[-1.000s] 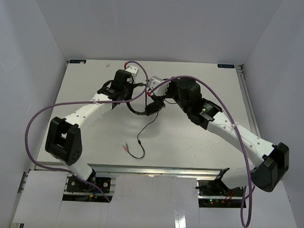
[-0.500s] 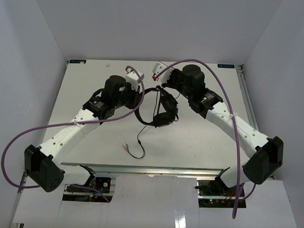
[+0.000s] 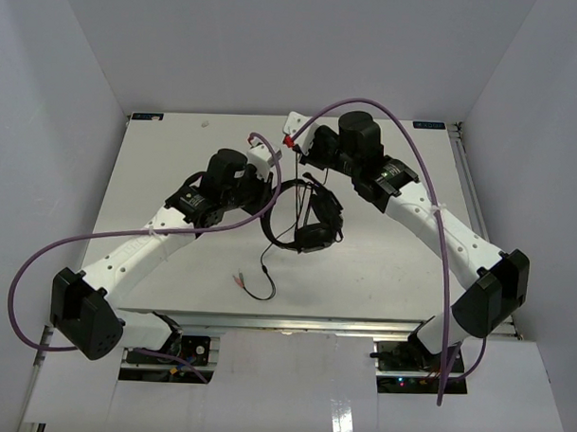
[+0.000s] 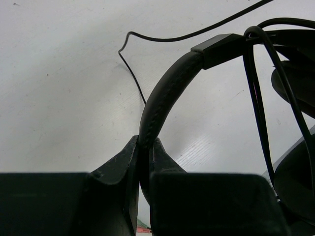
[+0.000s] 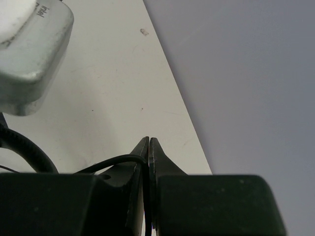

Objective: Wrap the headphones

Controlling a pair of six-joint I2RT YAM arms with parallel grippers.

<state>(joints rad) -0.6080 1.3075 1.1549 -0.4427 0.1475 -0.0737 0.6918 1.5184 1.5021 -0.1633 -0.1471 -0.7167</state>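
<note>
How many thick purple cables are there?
2. One thick purple cable loops out left of the left arm; the other arches over the right arm. No others show.

The white table (image 3: 391, 267) bears the headphones' cable end (image 3: 264, 268) with its coloured plugs (image 3: 238, 279).

We find the headphones (image 4: 162, 98) cut off at the left wrist view's right edge; their plugs (image 3: 239, 279) are too small to make out.

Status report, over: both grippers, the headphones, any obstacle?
Left gripper shut on the headband. Right gripper shut on the thin cable. Headphones held between the arms, plugs lying on the table. No obstacle seen.
</note>
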